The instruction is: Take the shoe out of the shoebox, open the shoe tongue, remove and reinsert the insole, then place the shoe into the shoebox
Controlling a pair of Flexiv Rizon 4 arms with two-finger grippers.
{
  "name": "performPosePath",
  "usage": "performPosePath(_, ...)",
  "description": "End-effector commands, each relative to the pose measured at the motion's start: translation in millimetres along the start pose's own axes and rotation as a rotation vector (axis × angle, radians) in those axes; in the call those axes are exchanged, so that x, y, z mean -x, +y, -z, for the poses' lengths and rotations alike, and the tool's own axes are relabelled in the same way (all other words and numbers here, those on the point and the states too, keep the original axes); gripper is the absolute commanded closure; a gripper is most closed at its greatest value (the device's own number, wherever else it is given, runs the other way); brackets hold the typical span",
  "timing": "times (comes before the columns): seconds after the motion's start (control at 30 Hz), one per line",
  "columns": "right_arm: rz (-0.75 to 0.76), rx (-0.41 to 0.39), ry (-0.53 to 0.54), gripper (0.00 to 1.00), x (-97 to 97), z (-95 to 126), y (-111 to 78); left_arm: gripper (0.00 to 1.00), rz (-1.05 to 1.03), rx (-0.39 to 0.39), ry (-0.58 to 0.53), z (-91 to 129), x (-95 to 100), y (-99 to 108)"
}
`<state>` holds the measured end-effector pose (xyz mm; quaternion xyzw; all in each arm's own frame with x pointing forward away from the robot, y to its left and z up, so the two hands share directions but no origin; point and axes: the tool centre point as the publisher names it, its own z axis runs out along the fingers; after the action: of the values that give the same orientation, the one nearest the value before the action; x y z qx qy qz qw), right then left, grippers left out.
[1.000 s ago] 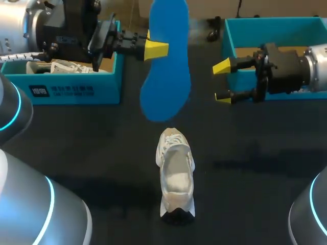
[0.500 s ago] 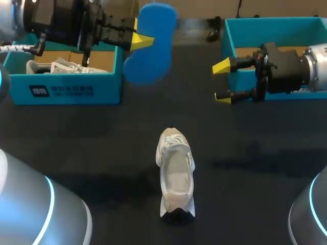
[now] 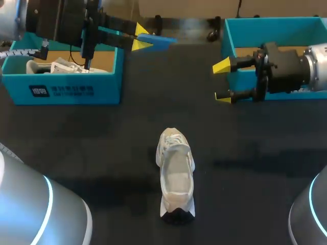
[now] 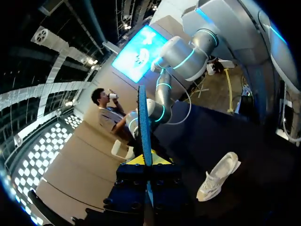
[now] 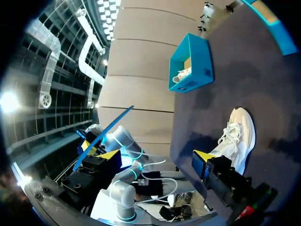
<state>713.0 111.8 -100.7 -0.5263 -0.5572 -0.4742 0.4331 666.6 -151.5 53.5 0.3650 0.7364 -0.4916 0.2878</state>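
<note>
Head view gives you the left gripper (image 3: 140, 37) clamped on the blue insole (image 3: 162, 39) — the insole sticks out edge-on ahead of its yellow tips, raised beside the inner corner of the left shoebox (image 3: 61, 89). Your right gripper (image 3: 221, 81) holds nothing, its fingers apart, at the inner wall of the right shoebox (image 3: 240, 30). The white shoe (image 3: 176, 173) stands upright on the desk (image 3: 102, 143) — well apart from both grippers, nearer the robot, roughly midway between them.
</note>
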Motion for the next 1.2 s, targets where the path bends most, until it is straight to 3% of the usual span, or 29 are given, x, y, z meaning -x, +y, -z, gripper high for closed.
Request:
performPosePath(0.03, -0.011, 0.007, 0.04, 0.0, 0.4, -2.8, 7.8, 1.0, -0.721, 0.096, -0.188, 0.7, 2.8, -2.7)
performPosePath(0.33, -0.012, 0.024, 0.069, 0.0, -11.2, -1.9, 19.9, 1.0, -0.921, -0.014, -0.359, -19.5, -15.0, 13.7)
performPosePath(0.43, -0.01, 0.019, 0.102, 0.0, -13.3, -2.2, 22.0, 1.0, -0.922, -0.105, -0.482, -19.9, -25.5, 20.3)
performPosePath(0.93, -0.015, 0.025, 0.105, 0.0, -13.6, -2.1, 22.5, 1.0, -0.922, -0.105, -0.482, -19.9, -25.5, 20.3)
performPosePath(1.2, -0.015, 0.025, 0.105, 0.0, -13.6, -2.1, 22.5, 1.0, -0.901, -0.057, -0.429, -36.6, -40.1, 48.9)
